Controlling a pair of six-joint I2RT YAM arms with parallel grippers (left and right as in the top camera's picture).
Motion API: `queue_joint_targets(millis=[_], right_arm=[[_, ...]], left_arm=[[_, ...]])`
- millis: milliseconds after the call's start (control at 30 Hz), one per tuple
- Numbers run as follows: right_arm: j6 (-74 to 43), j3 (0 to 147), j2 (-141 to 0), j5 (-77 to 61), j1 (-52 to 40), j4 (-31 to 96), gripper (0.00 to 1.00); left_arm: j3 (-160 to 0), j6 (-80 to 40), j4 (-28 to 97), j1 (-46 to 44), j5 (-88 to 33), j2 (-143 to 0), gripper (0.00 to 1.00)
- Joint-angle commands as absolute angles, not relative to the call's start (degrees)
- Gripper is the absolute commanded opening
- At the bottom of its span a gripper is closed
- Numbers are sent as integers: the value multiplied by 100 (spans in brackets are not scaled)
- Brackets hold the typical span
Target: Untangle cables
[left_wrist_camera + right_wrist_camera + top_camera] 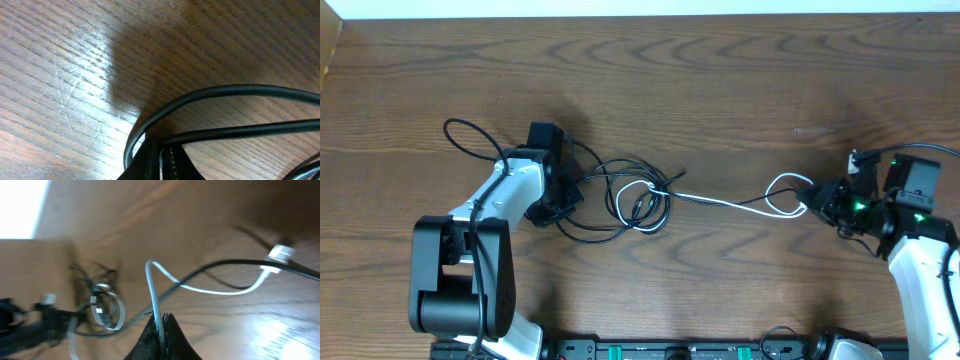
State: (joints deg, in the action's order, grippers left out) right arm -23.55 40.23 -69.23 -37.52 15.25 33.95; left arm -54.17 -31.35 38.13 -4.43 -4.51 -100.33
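Cables: black ones knotted mid-worktop; white cable stretched rightward, threaded through knot. Right gripper pinching white cable. Left gripper pressed together, apparently on black cable. Untangling partial; knot not yet undone.

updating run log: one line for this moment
left gripper: shut on thin black cable; right gripper: shut on thin white cable; cables: tangled

White-shelled left arm on boxy black joints, thick black cord, white right arm, green lights, tapered black right gripper.
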Motion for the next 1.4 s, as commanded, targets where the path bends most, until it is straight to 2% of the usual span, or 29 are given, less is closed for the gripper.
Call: queue_joint_targets(millis=[0,167,300,500,667,867,1033,1233,1367], right_arm=[[-2158,4051,-6858,-2845,1212,3531,1],[-1953,4379,-6860,-2626,921,4014,1],[-1570,5435,-7030,-2128,679,5199,1],[-1170,6716,-7568,-1675,309,6497,1],[-1179,7124,-7955,-727,178,6602,1],[-1396,7432,-8261,523,183,6726,1],[-1802,7485,-8449,1199,183,6882,1],[-2036,7485,-8713,1653,183,7096,1],[-1844,7485,-8853,1050,180,7052,1]], left_arm=[[-4982,-3153,3811,-296,196,-10497,8],[-5186,-2635,4010,-294,198,-10331,8],[-5658,-2554,4510,-294,123,-9719,8],[-5839,-2552,4401,-296,-1057,-8385,8],[-5839,-2432,4383,-294,-1114,-7723,7],[-5835,-2436,4803,-292,180,-7579,8],[-5828,-3214,5380,-290,1568,-7730,8],[-5721,-3533,5452,-180,1728,-7800,8],[-5682,-3527,5430,-115,1662,-7826,8]])
